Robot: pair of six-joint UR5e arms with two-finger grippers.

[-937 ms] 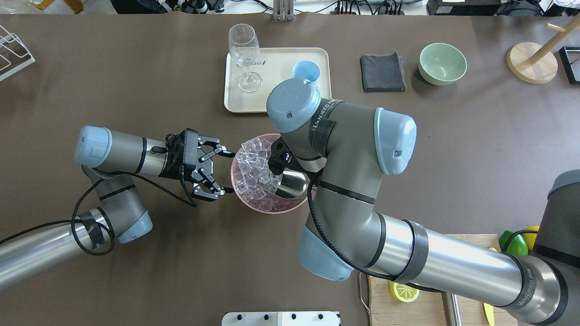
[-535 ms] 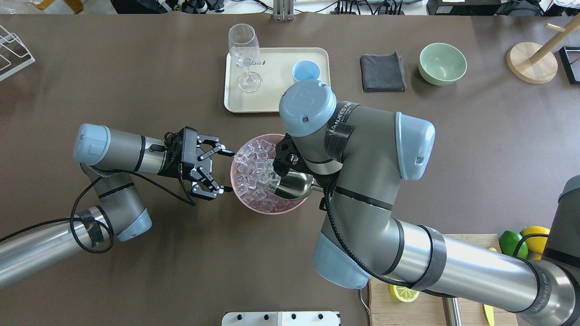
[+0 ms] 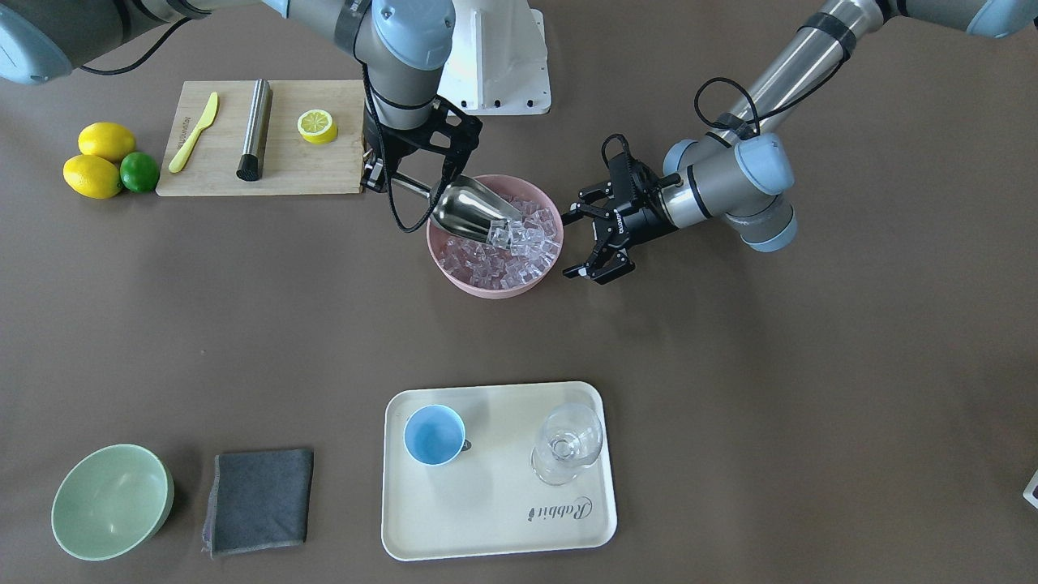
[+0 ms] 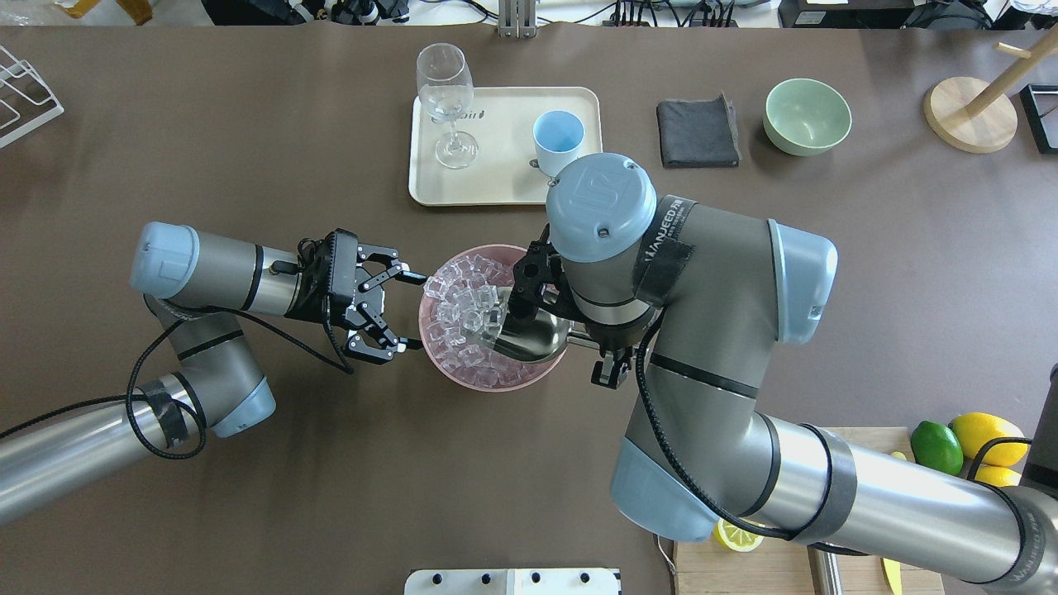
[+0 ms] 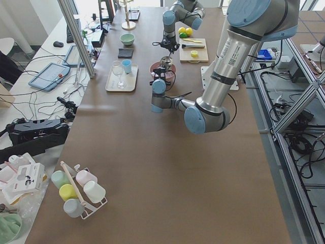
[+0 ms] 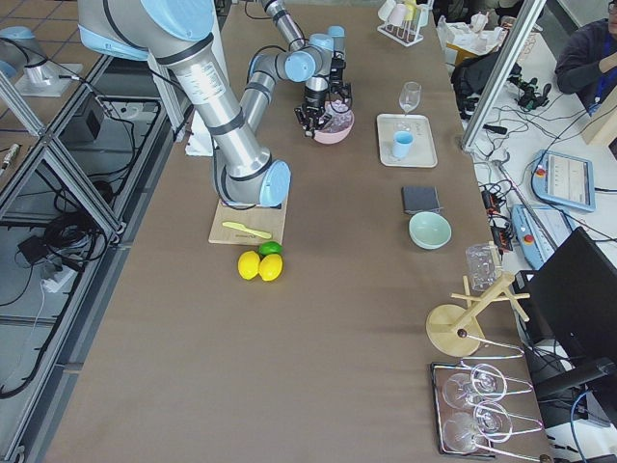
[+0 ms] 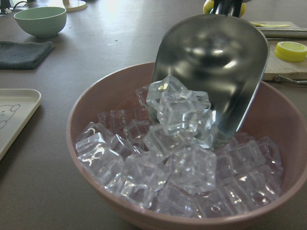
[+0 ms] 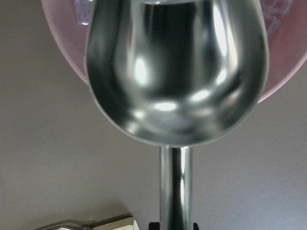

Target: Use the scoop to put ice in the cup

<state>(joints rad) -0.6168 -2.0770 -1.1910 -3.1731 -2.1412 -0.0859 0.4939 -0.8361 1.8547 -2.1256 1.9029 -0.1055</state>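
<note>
Where the brown table (image 4: 207, 124) runs between aluminium frame posts (image 5: 76, 35), you find a cream rectangular tray (image 4: 496, 186) and a pink round bowl (image 3: 486, 289). The right gripper (image 3: 385, 177) clamps the shiny steel scoop (image 7: 216, 62), tilted into clear ice cubes (image 7: 182, 167); the left gripper (image 4: 413, 312) is spread beside the rim. The light-blue cup (image 4: 558, 132) stands on the tray.

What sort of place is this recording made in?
Most likely a robotics lab staged as a drinks counter: aluminium framing and cables ring the table, a tablet sits on a side desk, and lemons and a serving tray are props.
</note>
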